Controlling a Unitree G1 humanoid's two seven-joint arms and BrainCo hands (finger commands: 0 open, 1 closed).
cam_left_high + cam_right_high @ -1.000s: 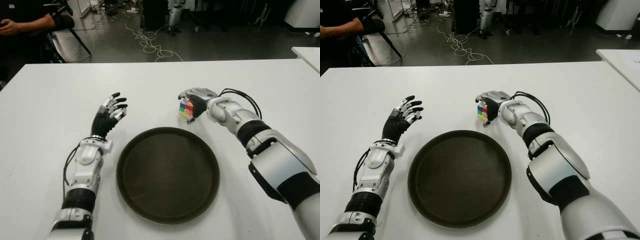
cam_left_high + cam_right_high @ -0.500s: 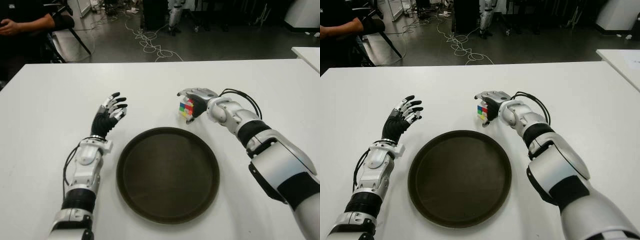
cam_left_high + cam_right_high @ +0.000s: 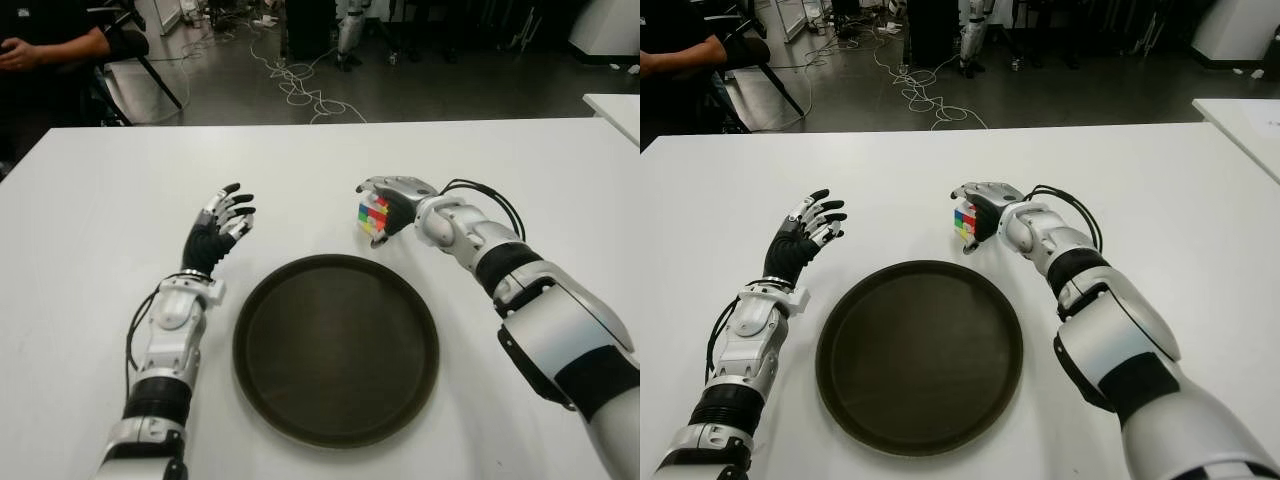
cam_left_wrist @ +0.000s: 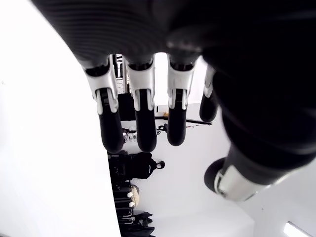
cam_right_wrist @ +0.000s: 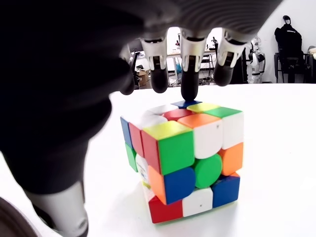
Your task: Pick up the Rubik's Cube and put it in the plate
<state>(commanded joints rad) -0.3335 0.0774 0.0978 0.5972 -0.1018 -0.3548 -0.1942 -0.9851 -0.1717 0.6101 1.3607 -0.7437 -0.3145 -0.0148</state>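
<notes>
right wrist view: right hand fingers arched apart over the rubik's cube, unclamped; light, rigid, likely slick, grip opposite faces

Both eye views: head-mounted, angled down over the table, near-identical framing, sharing plate and cube. Wrist views sit tight behind each hand's fingers; right one sees cube close-up.

No readable txt/labels/nums anywhere. Multicoloured plastic Rubik's Cube, frame centre in right wrist view, has a tiny mark on a white sticker, too small to read.
</notes>
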